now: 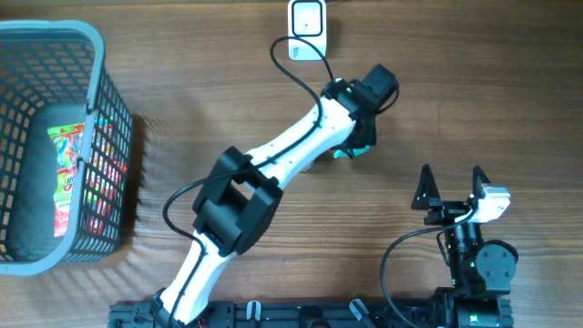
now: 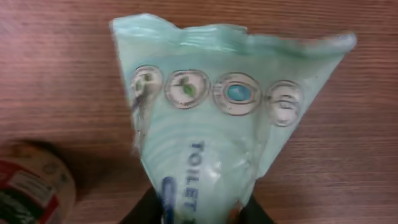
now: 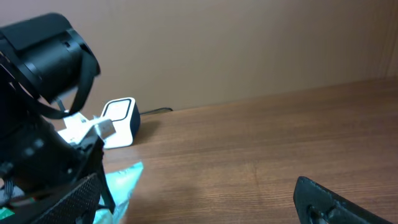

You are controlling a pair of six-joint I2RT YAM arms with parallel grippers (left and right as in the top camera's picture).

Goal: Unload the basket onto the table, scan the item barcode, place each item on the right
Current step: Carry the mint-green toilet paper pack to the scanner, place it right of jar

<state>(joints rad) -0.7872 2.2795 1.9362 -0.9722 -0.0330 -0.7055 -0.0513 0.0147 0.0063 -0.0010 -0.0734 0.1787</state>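
Dark fingertips of the left gripper (image 2: 199, 213) barely show at the bottom edge of its wrist view, either side of the narrow end of a pale green packet (image 2: 230, 118) printed "TOILET". They pinch it. The lettering is cut off below, with the wooden bench (image 2: 56, 93) behind. From overhead the arm hides nearly all of the packet, near the white scanner (image 1: 307, 25). A blurred red-labelled object (image 2: 28, 190) is cropped at lower left. Well apart, the right gripper (image 1: 451, 187) has its jaws wide.
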